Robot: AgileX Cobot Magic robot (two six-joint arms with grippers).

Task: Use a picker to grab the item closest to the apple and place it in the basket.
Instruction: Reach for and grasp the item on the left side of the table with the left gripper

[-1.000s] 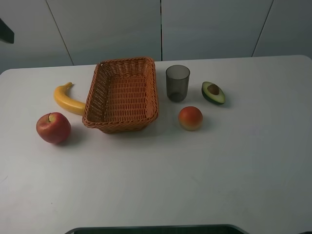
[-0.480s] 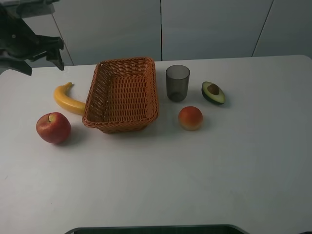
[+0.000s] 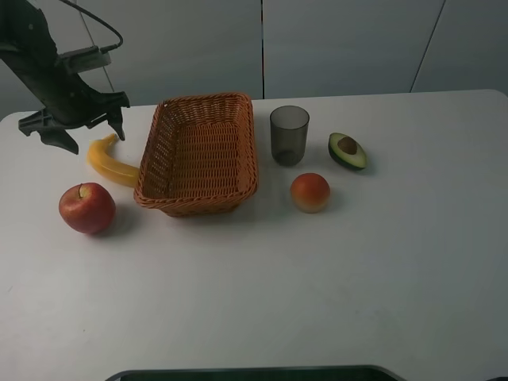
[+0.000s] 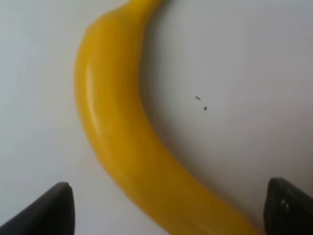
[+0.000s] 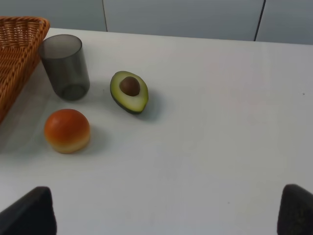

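on the table (image 3: 317, 286) nothing has shifted since half a second ago. the apple (image 3: 86, 208) sits nearest, at the front left, with the banana (image 3: 109, 162) just behind it. the basket (image 3: 198, 155) is to the banana's right, and i cannot tell whether the two touch. the round orange-red fruit (image 3: 310, 192), the grey cup (image 3: 289, 135) and the avocado half (image 3: 348, 151) stay right of the basket.

only the left arm has changed. it was up in the far left corner of the high view. now the left gripper (image 3: 98, 143) has come down and inward, over the far, stem end of the banana.

the left gripper is spread wide and holds nothing. in its wrist view the banana (image 4: 122, 137) runs out from between the two dark fingertips (image 4: 55, 209) and curves on ahead, and neither tip touches it. in the high view one finger stands on the outer side of the stem end and the other towards the basket. whether they have reached the table i cannot tell.

the right gripper (image 5: 164, 215) is also wide open and empty. it is well apart from the round orange-red fruit (image 5: 67, 130), the grey cup (image 5: 64, 66) and the avocado half (image 5: 129, 92) ahead of it.
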